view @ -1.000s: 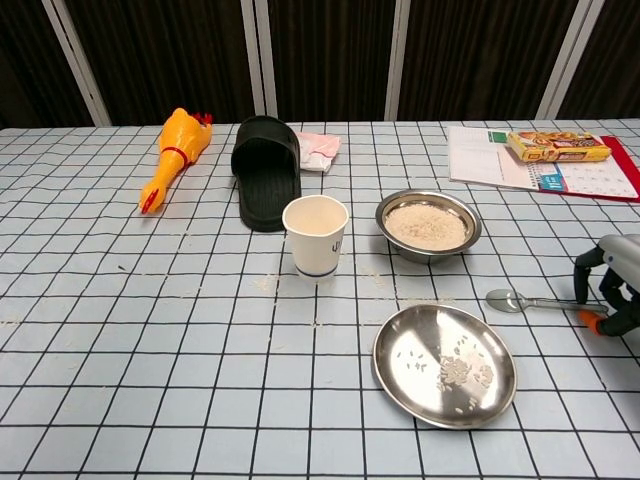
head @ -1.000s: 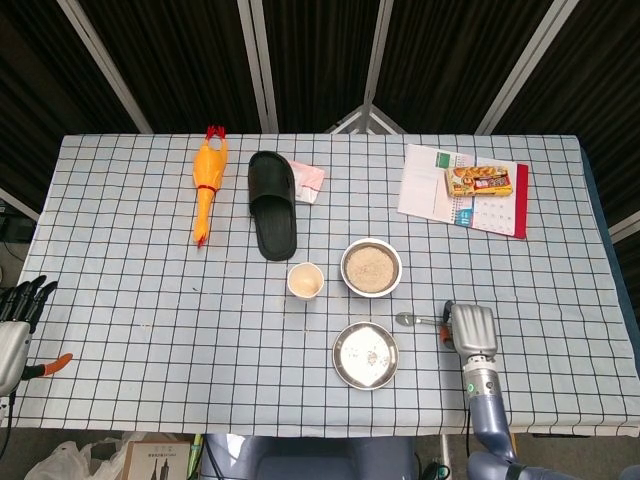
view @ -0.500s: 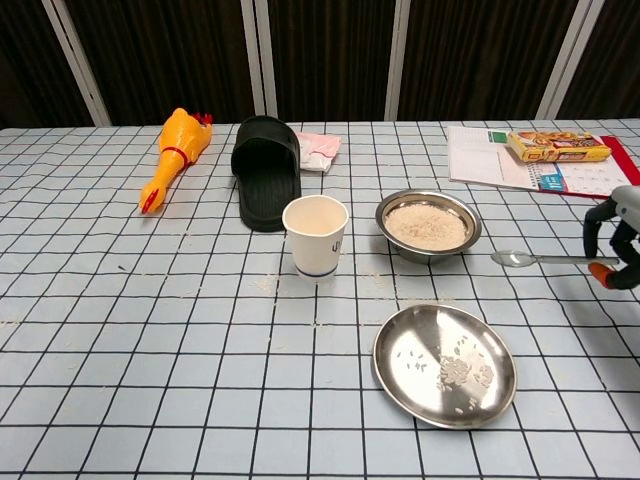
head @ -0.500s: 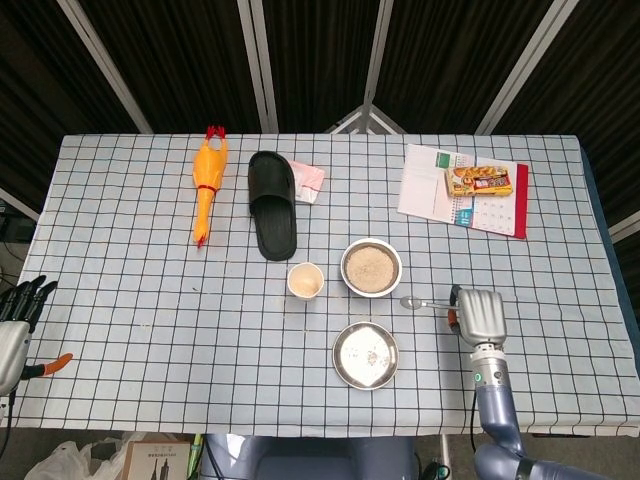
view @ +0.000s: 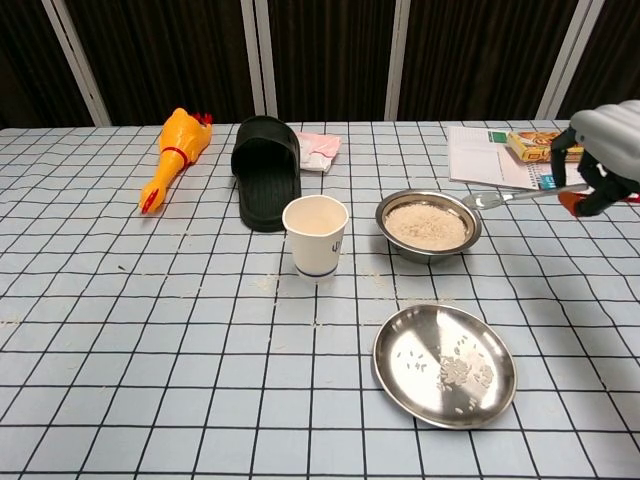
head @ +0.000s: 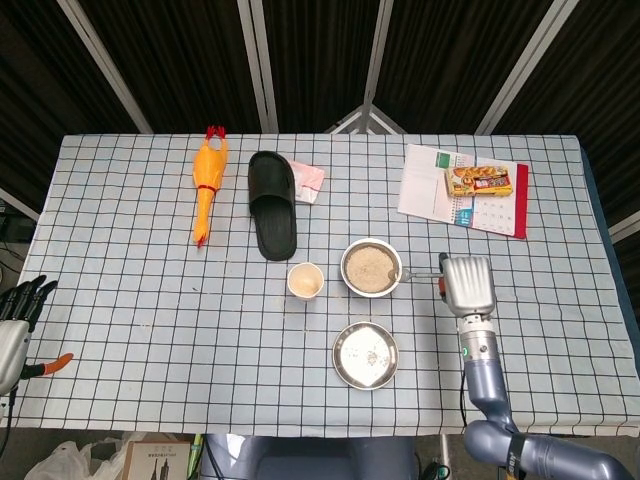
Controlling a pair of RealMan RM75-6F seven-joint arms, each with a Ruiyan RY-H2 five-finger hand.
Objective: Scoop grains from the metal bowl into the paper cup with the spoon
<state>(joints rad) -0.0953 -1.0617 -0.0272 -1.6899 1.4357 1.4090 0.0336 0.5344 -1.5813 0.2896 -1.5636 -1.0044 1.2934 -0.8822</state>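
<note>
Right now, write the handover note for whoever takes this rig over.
Right hand holds the spoon by its handle, its scoop raised at the right rim of the metal bowl of grains.
Left hand is at the table's left edge, holding nothing.
Paper cup stands upright left of the bowl; whether it holds any grains cannot be told.
A flat metal plate with a few stray grains lies in front of the bowl.
Done: spoon picked up and brought to the bowl.
Left: dip, scoop, carry to the cup, tip in.

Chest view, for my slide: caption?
Right hand holds the spoon over the rim of the metal bowl, beside the paper cup.
</note>
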